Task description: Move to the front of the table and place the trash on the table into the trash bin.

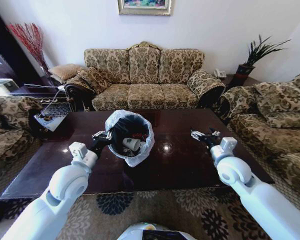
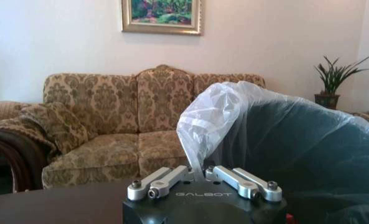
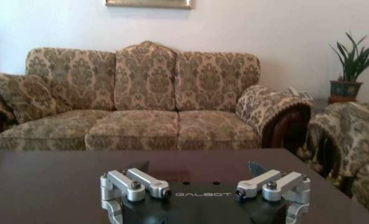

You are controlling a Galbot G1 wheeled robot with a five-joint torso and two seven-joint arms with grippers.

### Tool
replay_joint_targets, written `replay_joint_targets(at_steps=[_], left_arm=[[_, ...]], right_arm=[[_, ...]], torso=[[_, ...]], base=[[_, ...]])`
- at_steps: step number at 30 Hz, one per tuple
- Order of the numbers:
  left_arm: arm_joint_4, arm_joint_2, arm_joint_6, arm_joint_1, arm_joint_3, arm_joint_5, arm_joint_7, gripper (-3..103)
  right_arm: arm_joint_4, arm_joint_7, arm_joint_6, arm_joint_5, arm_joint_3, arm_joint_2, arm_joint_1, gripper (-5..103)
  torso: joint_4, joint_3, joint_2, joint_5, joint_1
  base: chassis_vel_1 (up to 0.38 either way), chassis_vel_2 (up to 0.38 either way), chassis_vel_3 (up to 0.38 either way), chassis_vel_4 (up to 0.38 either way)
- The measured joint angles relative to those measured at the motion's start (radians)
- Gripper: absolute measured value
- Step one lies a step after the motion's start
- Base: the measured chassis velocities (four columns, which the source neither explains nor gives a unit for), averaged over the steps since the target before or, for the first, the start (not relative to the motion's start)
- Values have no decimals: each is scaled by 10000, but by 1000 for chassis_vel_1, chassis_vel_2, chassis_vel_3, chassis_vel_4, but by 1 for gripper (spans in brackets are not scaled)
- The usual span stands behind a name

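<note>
- Trash bin [image 1: 130, 136] standing on the table [image 1: 180, 165], tilted toward the robot, white liner bag spread around the rim.
- Left gripper [image 1: 101, 136] at the bin's left edge; in the left wrist view, links drawn together with liner bag [image 2: 215, 116] caught between them. Judged closed on the bag.
- Right gripper [image 1: 200, 135] hovering over bare tabletop, well apart from the bin; fingers spread wide, holding nothing.
- Trash [image 1: 132, 144] inside the bin: one white cup plainly seen, something red behind it; further count not possible.
- No loose litter visible on the tabletop.
- Judged step: clearing still under way.
- Next move calls for the right gripper to take a piece of trash while the left keeps hold of the liner, without tipping the bin.
- Count: one bin, one table, two grippers.
</note>
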State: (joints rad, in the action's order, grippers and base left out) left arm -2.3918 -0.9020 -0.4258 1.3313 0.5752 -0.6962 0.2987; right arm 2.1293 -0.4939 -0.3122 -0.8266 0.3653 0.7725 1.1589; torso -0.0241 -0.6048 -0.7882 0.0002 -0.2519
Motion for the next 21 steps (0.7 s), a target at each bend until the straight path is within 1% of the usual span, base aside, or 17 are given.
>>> replay_joint_targets(at_steps=[3, 6, 9, 11, 13, 14, 16, 17, 18, 19, 21], left_arm=[[-42, 10, 70, 114, 53, 122, -21, 3], [-78, 10, 77, 138, 58, 150, -27, 3], [-150, -9, 108, 179, 54, 231, -41, 3], [-195, -28, 116, 227, 17, 370, -122, 3], [-230, -32, 126, 246, -19, 418, -165, 3], [-230, -32, 126, 246, -19, 418, -165, 3], [-254, -9, 146, 239, -52, 423, -204, 3], [-257, 2, 150, 240, -60, 422, -221, 3], [-257, 2, 150, 240, -60, 422, -221, 3], [-273, 22, 160, 272, -61, 422, -248, 3], [-291, 25, 163, 350, -48, 440, -250, 3]], right_arm=[[-4, 126, 25, 281, 94, 105, 388, 100], [-23, 135, 27, 344, 102, 142, 452, 100], [-100, 77, 80, 434, 79, 236, 493, 100], [-417, 151, 237, 562, -24, 383, 641, 100], [-1001, 209, 473, 921, -232, 606, 637, 100], [-1001, 209, 473, 921, -232, 606, 637, 100], [-1720, 309, 871, 1144, -417, 925, 560, 100], [-1975, 362, 1019, 1045, -473, 1053, 503, 100], [-1975, 362, 1019, 1045, -473, 1053, 503, 100], [-2522, 396, 1340, 746, -728, 1284, 294, 100], [-3140, 564, 1627, 633, -1018, 1493, 51, 100]], torso=[[3, 0, 0, 0, 0], [2, 0, 0, -1, 1], [-5, 1, 0, 1, 1], [6, 0, 0, -3, 1], [12, -1, 1, 10, 0], [12, -1, 1, 10, 0], [10, -1, 0, 15, -1], [12, -1, 0, 9, 0], [12, -1, 0, 9, 0], [9, -1, 0, 6, 0], [-2, -1, 0, -9, 0]], base=[[-149, -150, 188, 208], [-194, -215, 239, 272], [-188, -232, 300, 291], [-266, -235, 246, 245], [-241, -217, 186, 178], [-200, -217, 157, 143], [-133, -99, 114, 97], [-61, -69, 71, 14], [-61, -69, 71, 14], [0, 0, 0, 0], [26, 19, -11, -13]])
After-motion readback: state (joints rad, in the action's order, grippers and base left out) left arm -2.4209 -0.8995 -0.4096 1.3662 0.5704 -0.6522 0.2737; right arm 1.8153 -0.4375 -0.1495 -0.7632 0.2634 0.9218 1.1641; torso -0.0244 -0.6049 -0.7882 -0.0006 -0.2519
